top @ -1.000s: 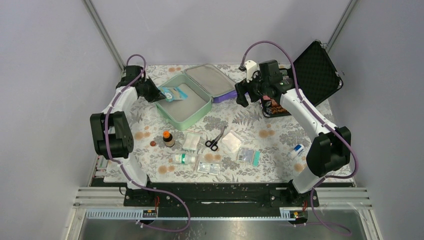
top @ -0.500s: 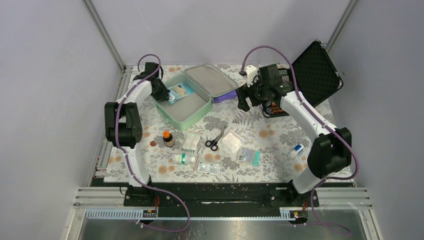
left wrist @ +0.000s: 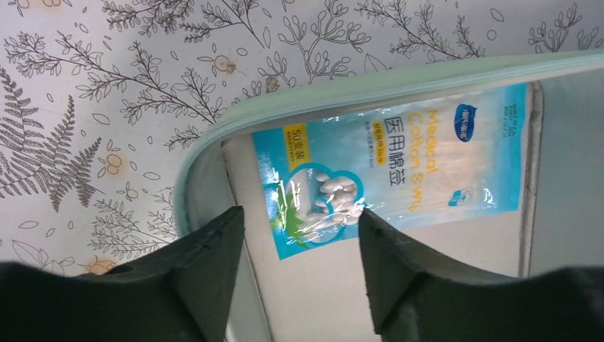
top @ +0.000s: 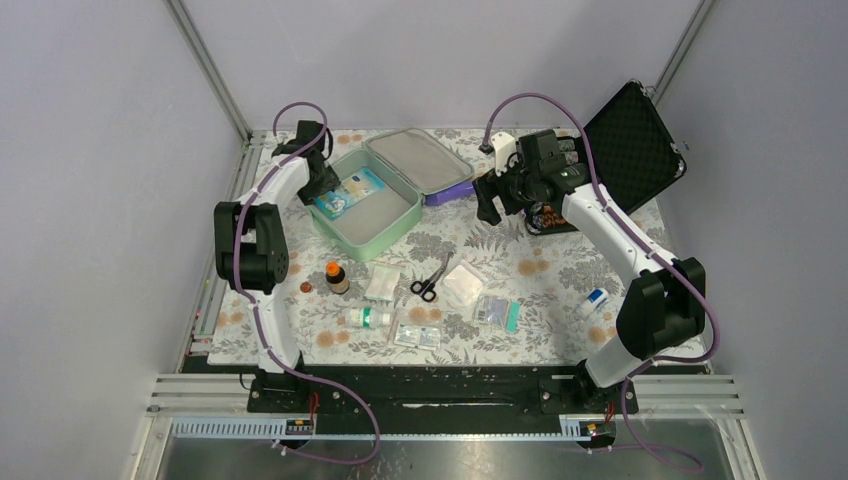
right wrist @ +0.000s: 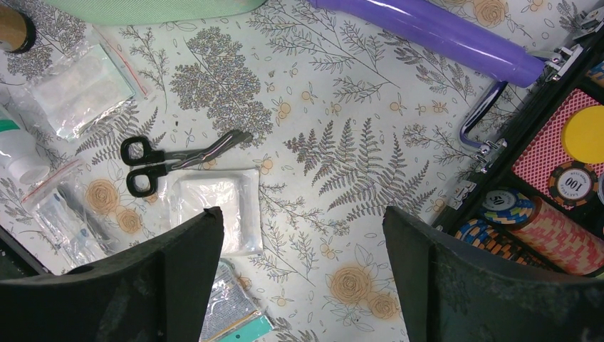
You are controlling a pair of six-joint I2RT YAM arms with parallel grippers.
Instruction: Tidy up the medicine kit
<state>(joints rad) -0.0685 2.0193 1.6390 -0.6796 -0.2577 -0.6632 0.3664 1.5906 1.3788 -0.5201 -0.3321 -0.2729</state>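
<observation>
The medicine kit (top: pixel 372 238) is a mint-green case lying open at the back left, with its grey-lined lid (top: pixel 418 160) flat behind it. A blue cotton swab packet (top: pixel 348 192) lies flat inside it. My left gripper (top: pixel 322 185) hovers at the kit's left corner. In the left wrist view its jaws (left wrist: pixel 299 221) stand open just above the packet (left wrist: pixel 399 164) and the kit's rim (left wrist: pixel 299 96), holding nothing. My right gripper (top: pixel 488 200) hangs open and empty over the table right of the kit, and in its own view (right wrist: pixel 303 221) it is above the floral cloth.
Loose on the cloth are a brown bottle (top: pixel 337 276), scissors (top: pixel 430 280), clear pouches (top: pixel 382 282) (top: pixel 462 285), a white bottle (top: pixel 367 317), a teal-edged packet (top: pixel 497 312) and a small tube (top: pixel 595 300). A purple roll (right wrist: pixel 441 32) and a black case of chips (top: pixel 630 140) lie at the back right.
My left gripper carried the swab packet over the kit, then opened; the packet now lies flat inside. The right arm has barely moved.
</observation>
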